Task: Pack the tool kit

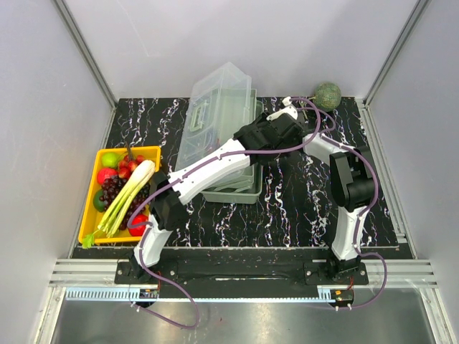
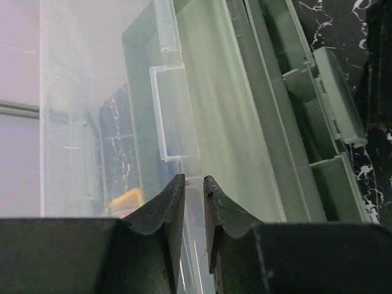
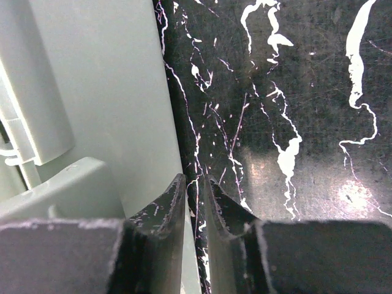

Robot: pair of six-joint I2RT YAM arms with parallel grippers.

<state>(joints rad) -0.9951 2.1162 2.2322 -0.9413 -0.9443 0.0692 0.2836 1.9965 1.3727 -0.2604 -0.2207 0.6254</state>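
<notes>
Left tool (image 2: pixel 193 184) nips the rim of the clear lid (image 2: pixel 174 110), probably light, slick and springy. Right tool (image 3: pixel 195 184), nearly closed beside the toolbox (image 3: pixel 104 92) wall: hold uncertain.

Overhead looks down; both wrist views close, sharing toolbox (image 1: pixel 233 192).

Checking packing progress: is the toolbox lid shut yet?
No, the translucent lid stands raised along the left side of the toolbox, leaving it open.

Left pincer (image 2: pixel 194 179) pinches the translucent lid (image 2: pixel 174 110) edge beside the grey-green toolbox (image 2: pixel 269 92) rim
</notes>
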